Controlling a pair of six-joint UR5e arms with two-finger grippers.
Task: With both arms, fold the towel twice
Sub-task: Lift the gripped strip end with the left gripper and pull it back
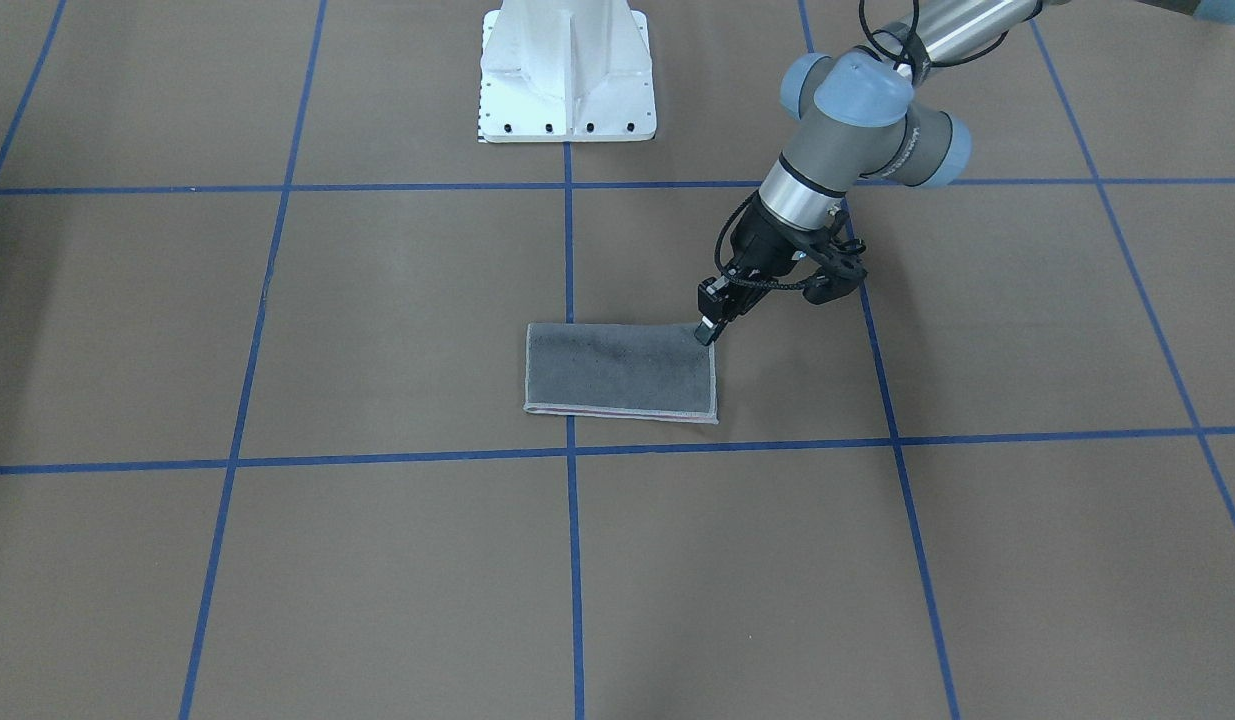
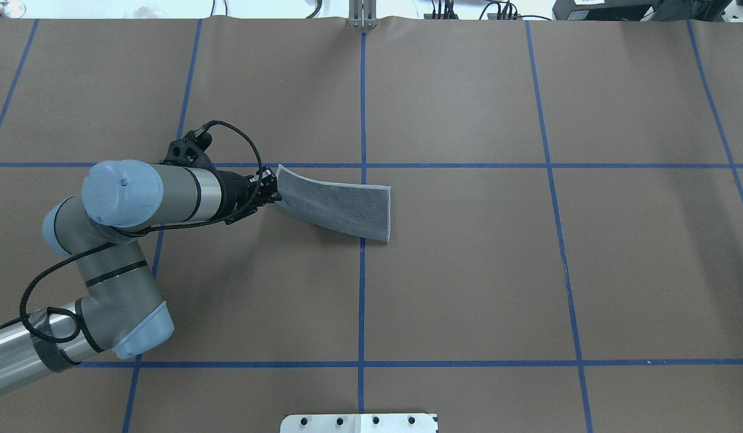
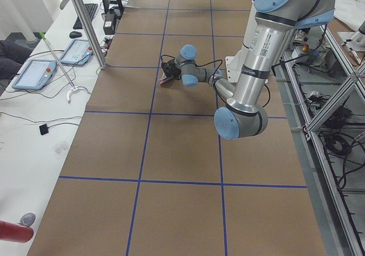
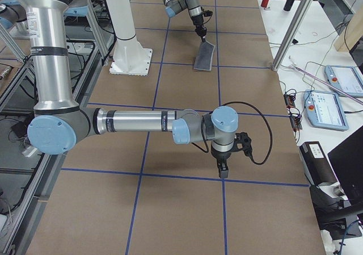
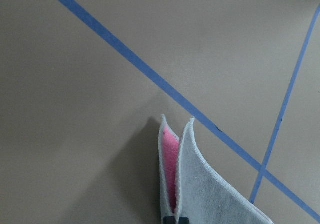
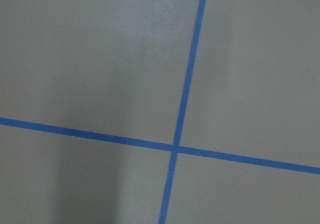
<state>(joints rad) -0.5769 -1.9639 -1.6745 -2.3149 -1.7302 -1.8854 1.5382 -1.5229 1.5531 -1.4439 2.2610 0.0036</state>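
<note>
The towel [image 1: 622,370] is folded in half, dark grey face out, with a light grey stitched edge. It is near the table's middle. My left gripper [image 1: 710,333] is shut on one corner of it and holds that end up off the table [image 2: 274,191], while the far end of the towel [image 2: 341,204] rests on the surface. In the left wrist view the two layers [image 5: 210,194] part slightly and show pink inside. My right gripper [image 4: 223,172] shows only in the exterior right view, pointing down over bare table far from the towel. I cannot tell whether it is open or shut.
The white bolted pedestal [image 1: 567,75] stands at the robot's side of the table. Blue tape lines [image 2: 362,270] grid the brown surface. A side bench holds tablets [image 4: 343,79] and cables beyond the table's edge.
</note>
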